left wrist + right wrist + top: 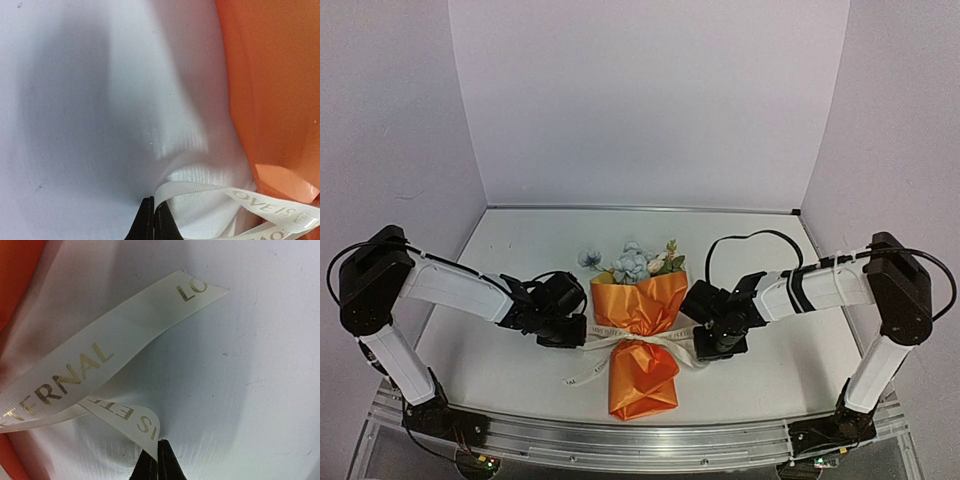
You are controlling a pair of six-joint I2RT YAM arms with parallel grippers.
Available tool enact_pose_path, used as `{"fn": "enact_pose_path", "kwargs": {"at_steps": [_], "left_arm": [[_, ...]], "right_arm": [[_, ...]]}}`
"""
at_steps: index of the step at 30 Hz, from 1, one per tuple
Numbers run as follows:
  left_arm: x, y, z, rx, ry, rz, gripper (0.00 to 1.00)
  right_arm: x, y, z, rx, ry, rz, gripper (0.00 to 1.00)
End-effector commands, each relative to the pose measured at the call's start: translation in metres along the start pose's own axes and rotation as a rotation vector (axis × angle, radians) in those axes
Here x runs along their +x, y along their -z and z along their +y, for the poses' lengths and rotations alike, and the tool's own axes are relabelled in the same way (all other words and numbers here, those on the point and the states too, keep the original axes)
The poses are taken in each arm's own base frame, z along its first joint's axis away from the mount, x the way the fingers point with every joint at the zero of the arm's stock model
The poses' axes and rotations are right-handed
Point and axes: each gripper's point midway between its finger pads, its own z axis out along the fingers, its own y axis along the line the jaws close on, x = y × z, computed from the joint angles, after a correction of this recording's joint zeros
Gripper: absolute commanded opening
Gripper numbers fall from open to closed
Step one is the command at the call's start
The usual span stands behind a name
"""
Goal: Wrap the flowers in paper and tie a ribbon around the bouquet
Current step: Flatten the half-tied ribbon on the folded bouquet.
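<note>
The bouquet (640,335) lies mid-table: an orange paper (642,302) cone pinched at its middle, with pale blue, white and pink flowers (635,262) sticking out of the far, wide end. A cream ribbon (650,340) with printed lettering runs around the pinch, its tail (586,368) trailing front-left. My left gripper (582,331) is just left of the pinch, shut on a ribbon loop (200,189) at its tips (153,202). On the other side my right gripper (703,336) is shut on another ribbon loop (135,422) at its tips (157,444). A free ribbon end (150,320) lies flat above that loop.
A white table (520,240) is closed in by white walls at the back and on both sides. A metal rail (640,440) runs along the near edge, bearing the arm bases. A black cable (750,240) loops above the right arm.
</note>
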Motion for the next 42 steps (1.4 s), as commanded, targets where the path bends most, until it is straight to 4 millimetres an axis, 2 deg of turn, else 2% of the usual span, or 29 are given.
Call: {"fn": "enact_pose_path", "kwargs": {"at_steps": [1, 5, 14, 21, 31, 38, 42], "left_arm": [[-0.03, 0.025, 0.007, -0.063, -0.032, -0.102, 0.0], [-0.031, 0.024, 0.016, -0.071, -0.028, -0.095, 0.0], [-0.032, 0.031, 0.052, -0.092, 0.076, -0.104, 0.0], [-0.029, 0.034, 0.075, -0.124, 0.145, -0.114, 0.0], [-0.033, 0.036, 0.093, -0.126, 0.203, -0.123, 0.0], [-0.045, 0.039, 0.109, -0.099, 0.251, -0.146, 0.0], [-0.05, 0.042, 0.11, -0.087, 0.251, -0.154, 0.0]], "right_arm": [[-0.012, 0.017, -0.009, 0.039, 0.015, -0.065, 0.0], [-0.011, 0.016, -0.02, 0.081, 0.004, -0.087, 0.0], [0.002, 0.004, -0.072, 0.229, -0.024, -0.149, 0.0], [0.011, -0.003, -0.09, 0.26, -0.064, -0.148, 0.0], [0.015, -0.001, -0.1, 0.262, -0.081, -0.152, 0.0], [0.017, -0.001, -0.096, 0.244, -0.089, -0.132, 0.0], [0.016, 0.0, -0.092, 0.233, -0.088, -0.123, 0.0]]}}
